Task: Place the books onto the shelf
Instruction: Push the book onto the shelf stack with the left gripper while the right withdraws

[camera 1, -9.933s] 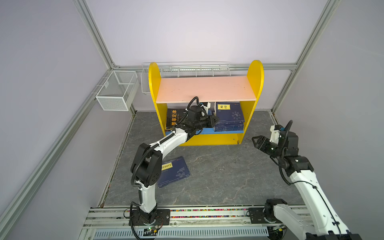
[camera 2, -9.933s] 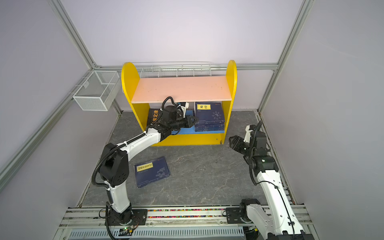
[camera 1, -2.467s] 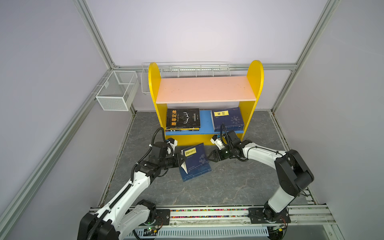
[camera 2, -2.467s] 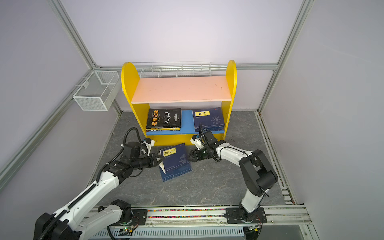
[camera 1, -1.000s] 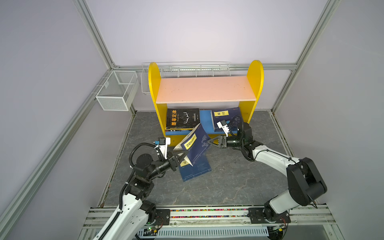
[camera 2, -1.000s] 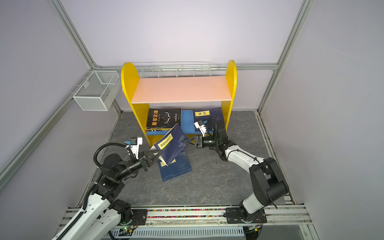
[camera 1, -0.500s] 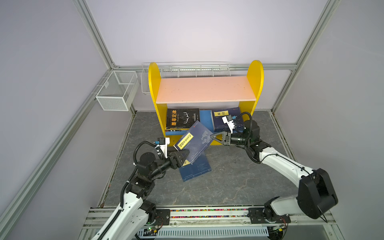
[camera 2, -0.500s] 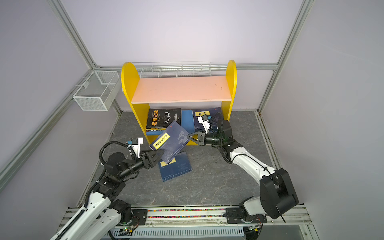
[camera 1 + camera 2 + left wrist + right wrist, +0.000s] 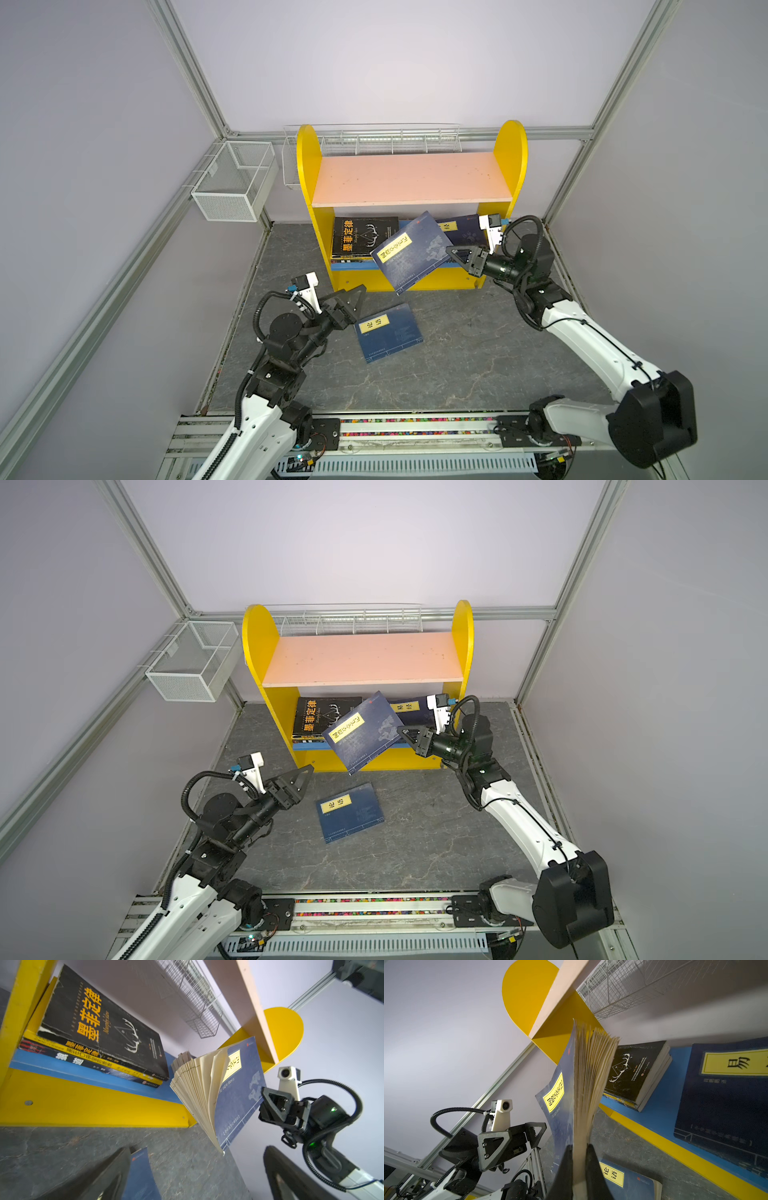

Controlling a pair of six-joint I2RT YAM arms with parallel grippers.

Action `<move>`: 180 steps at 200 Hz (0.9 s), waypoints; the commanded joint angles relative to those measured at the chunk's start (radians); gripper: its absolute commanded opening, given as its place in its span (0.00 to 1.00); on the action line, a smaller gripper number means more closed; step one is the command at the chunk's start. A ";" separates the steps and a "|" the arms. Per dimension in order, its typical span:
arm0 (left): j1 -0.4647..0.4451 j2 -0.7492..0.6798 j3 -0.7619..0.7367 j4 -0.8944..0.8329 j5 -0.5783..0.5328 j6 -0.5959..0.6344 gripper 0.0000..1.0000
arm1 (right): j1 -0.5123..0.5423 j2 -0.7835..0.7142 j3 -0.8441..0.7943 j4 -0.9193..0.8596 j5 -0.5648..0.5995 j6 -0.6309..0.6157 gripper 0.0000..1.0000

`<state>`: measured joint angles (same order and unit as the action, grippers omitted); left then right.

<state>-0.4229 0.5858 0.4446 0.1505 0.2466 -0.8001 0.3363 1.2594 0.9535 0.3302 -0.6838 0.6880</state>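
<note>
My right gripper (image 9: 449,250) (image 9: 579,1148) is shut on the edge of a navy book with a yellow label (image 9: 409,249) (image 9: 360,733). That book hangs tilted in front of the shelf's (image 9: 309,187) lower blue board, its pages fanning open (image 9: 199,1084). My left gripper (image 9: 358,293) (image 9: 195,1167) stands open and apart from it, low on the left. A second navy book (image 9: 388,332) (image 9: 349,812) lies flat on the floor. On the blue board lie a black-topped stack (image 9: 361,237) and a navy stack (image 9: 463,232).
A white wire-mesh basket (image 9: 232,183) hangs on the left wall. A long wire rack (image 9: 374,139) runs behind the shelf's pink upper board (image 9: 411,178). The arms' base rail (image 9: 395,428) lines the front edge of the grey floor.
The left gripper has opened, let go of the raised book and drawn back to the left. The right gripper has shut on the book and now holds it alone, nearer the shelf.
</note>
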 commanded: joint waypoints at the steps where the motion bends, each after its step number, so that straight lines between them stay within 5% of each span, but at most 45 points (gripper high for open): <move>1: 0.001 0.087 -0.002 0.133 0.016 -0.063 1.00 | 0.000 -0.001 0.013 0.100 0.014 0.056 0.06; 55: -0.011 0.435 0.146 0.381 0.364 -0.071 0.99 | 0.000 -0.006 0.015 0.153 0.034 0.100 0.06; 97: -0.036 0.547 0.200 0.466 0.457 -0.078 0.89 | 0.000 0.013 0.020 0.160 0.022 0.115 0.06; 140: -0.053 0.624 0.252 0.480 0.483 -0.075 0.44 | 0.000 0.029 0.022 0.170 0.020 0.133 0.07; 173: -0.053 0.629 0.299 0.371 0.430 -0.015 0.00 | 0.000 0.025 0.021 0.123 0.035 0.113 0.07; 180: -0.053 0.621 0.306 0.335 0.386 0.011 0.00 | -0.001 0.019 0.021 0.094 0.049 0.100 0.07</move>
<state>-0.4675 1.2224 0.6895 0.5446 0.6868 -0.8570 0.3298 1.2839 0.9543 0.4351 -0.6437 0.7998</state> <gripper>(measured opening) 0.056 0.112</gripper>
